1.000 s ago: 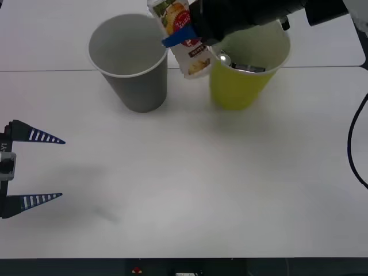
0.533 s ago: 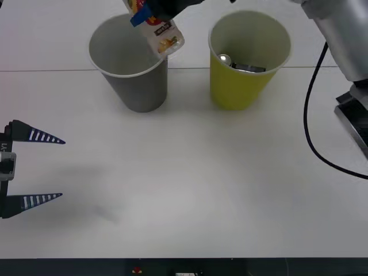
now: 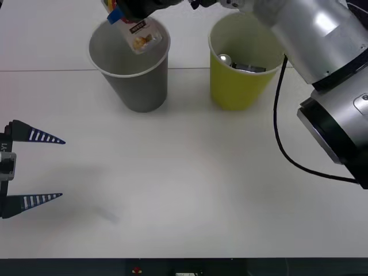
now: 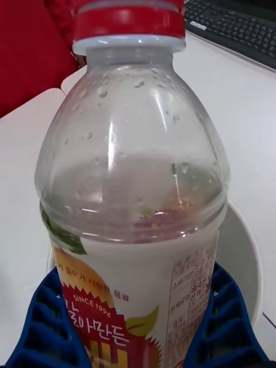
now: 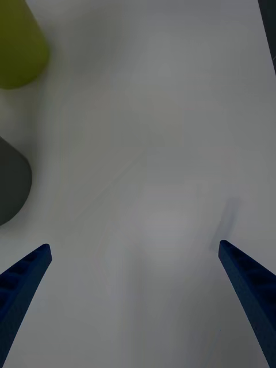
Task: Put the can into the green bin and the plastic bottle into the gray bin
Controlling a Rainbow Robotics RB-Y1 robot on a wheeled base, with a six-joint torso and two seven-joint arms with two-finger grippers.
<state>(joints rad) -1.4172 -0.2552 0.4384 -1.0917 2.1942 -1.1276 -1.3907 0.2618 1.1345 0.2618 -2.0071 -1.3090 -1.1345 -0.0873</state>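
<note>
Two bins are seen in front view: bottle (image 3: 140, 35) is held tilted over gray bin (image 3: 131, 63) by R gripper (image 3: 123, 10), clamped on it; can (image 3: 241, 65) lies in green bin (image 3: 247, 57). L gripper (image 3: 34, 167) is parked w/ fingers spread. Wrist view adds red cap, droplets, "SINCE 1996" on label.

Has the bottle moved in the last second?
Yes. The right gripper carried the bottle leftward from beside the green bin to over the gray bin's mouth.

white table (image 3: 184, 190) | on it: gray bin (image 3: 138, 86), green bin (image 3: 238, 86)
</note>
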